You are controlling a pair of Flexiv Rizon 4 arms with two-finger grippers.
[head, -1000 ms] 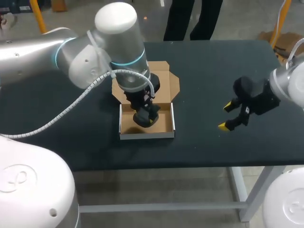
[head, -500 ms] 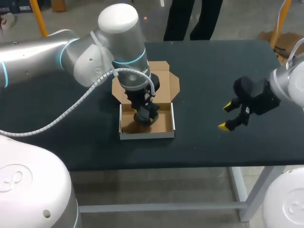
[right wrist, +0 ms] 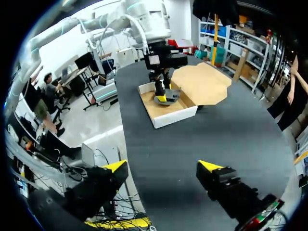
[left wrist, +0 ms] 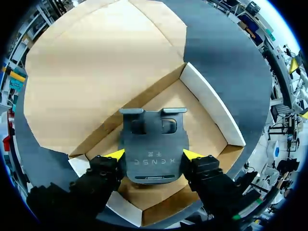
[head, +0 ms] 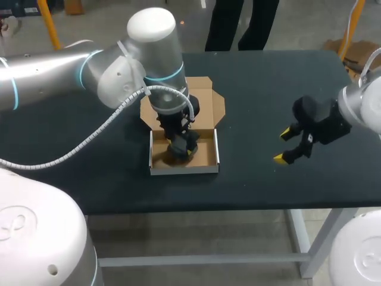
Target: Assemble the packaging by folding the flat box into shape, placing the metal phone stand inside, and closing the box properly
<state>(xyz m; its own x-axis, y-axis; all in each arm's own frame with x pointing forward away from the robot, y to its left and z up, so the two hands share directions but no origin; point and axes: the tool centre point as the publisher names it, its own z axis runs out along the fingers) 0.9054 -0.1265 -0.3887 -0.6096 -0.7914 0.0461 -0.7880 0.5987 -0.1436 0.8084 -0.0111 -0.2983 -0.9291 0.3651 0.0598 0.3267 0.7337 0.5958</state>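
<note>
Yellow-tipped left fingers (left wrist: 114, 155) clamped on both sides of metal phone stand (left wrist: 153, 139), down inside folded box (left wrist: 211, 113) — lid flap (left wrist: 96, 72) lying open behind. Seemingly past folding, mid-placement; left to do: release, close lid. Right fingers (head: 287, 132) spread above desk (head: 256, 89), well apart. Faint print on stand, not read off.

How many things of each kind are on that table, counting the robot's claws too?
cardboard box: 1
metal phone stand: 1
claws: 2 (left claw, right claw)
Total: 4
</note>
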